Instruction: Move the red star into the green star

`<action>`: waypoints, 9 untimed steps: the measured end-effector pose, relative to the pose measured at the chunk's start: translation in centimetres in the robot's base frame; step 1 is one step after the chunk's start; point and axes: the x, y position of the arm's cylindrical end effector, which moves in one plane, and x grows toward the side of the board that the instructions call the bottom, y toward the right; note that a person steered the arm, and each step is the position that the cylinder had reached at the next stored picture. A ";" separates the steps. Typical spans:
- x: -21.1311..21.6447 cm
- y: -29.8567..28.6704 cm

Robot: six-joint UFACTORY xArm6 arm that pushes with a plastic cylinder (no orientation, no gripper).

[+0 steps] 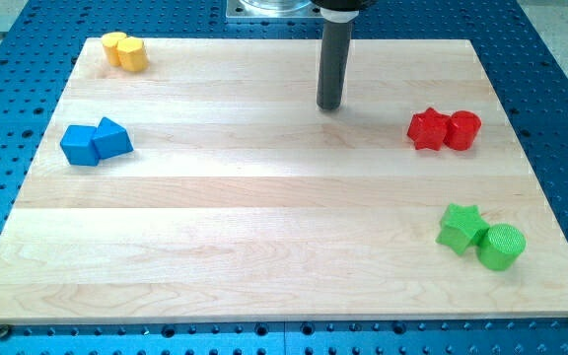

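my tip (329, 106), a bare rod holding nothing, sits upper centre, well left of the red star (426, 129) at right, which touches a red cylinder (462, 130), with the green star (461, 228) below it at lower right.

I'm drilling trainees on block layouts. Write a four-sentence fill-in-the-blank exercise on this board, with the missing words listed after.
1. The red star-shaped block touches the red ____ block on its right in the view.
2. The green star-shaped block lies toward the view's ____ from the red star-shaped block.
3. The two blue blocks sit near the wooden board's ____ edge in the view.
4. My tip stands to the view's ____ of the red star-shaped block, apart from it.

Missing words: cylinder; bottom; left; left
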 end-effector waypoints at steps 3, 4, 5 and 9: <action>0.6 7.9; 0.7 8.5; 2.7 8.7; 11.3 10.8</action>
